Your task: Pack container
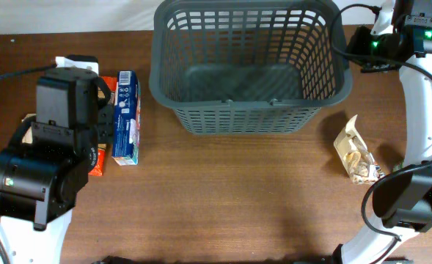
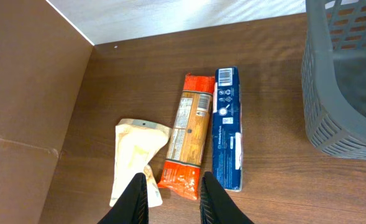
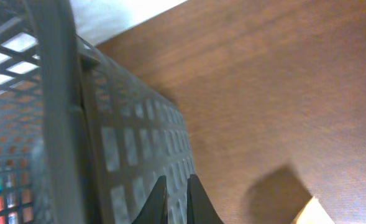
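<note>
- The container (image 1: 252, 117) stands at the far middle of the table (image 1: 238, 198), and it looks empty. Everything to be packed lies outside it.
- Your left gripper (image 2: 175, 196) hangs open above the near end of the orange packet (image 2: 186, 134), with nothing held. That packet looks like the piece in hand.
- The orange packet lies touching the blue box (image 2: 227, 127) on one side, and the white pouch (image 2: 135, 155) is just beside it on the other. Centre the fingers across the packet's narrow width so that neither pad lands on a neighbour.
- Come straight down and close only once both pads are below the packet's edges. The wrapper is probably slippery, so pinch it away from the very end or it may droop and slide out.
- Lift well above the thick rim before you travel right. The rim stands high, and a dangling packet could catch on it.
- Release low inside, against a wall, to keep floor space for the box and pouch.
- Your right gripper (image 3: 178, 190) sits just beside the container's right wall, its fingers drawn almost together on nothing. Keep it outside the rim while the left arm crosses.
- The snack bag (image 1: 355, 154) lies on the right of the table and suits the right arm afterwards.
</note>
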You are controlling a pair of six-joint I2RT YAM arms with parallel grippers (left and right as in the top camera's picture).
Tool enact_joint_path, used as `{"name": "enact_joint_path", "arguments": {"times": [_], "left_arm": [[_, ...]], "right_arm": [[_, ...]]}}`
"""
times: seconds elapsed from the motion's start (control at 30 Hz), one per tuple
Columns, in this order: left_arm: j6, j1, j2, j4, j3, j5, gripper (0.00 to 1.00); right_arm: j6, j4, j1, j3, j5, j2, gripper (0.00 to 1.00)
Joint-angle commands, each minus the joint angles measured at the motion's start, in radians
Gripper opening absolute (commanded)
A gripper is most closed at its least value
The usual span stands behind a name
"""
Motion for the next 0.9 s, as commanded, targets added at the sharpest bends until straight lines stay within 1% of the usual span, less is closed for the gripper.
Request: {"name": "enact_joint_path", "arguments": {"times": [0.0,0.33,0.53,0.67,0.77,0.87], "left_arm": [[-0.014,0.010,0.002,-0.005,-0.001,0.008,0.16],[-0.014,0.010,0.019,-0.005,-0.001,0.008,0.16],[-0.014,0.029,0.025,-0.005,-0.001,0.007,0.16],[-0.055,0.116,0.027,-0.003,-0.001,0.023,0.17],[-0.054,0.196,0.040,0.005,-0.001,0.100,0.17],[-0.049,0.278,0.074,0.004,-0.001,0.179,0.16]], "right_arm": [[-0.023,0.025,0.010,0.006,-0.151,0.001,0.04],[-0.033,0.031,0.081,0.006,-0.165,0.001,0.04],[-0.032,-0.005,0.042,0.006,-0.166,-0.019,0.04],[-0.033,-0.085,-0.026,0.006,-0.166,-0.090,0.04],[-0.041,-0.140,-0.069,0.006,-0.162,-0.168,0.04],[-0.041,-0.188,-0.110,0.006,-0.095,-0.265,0.04]]}}
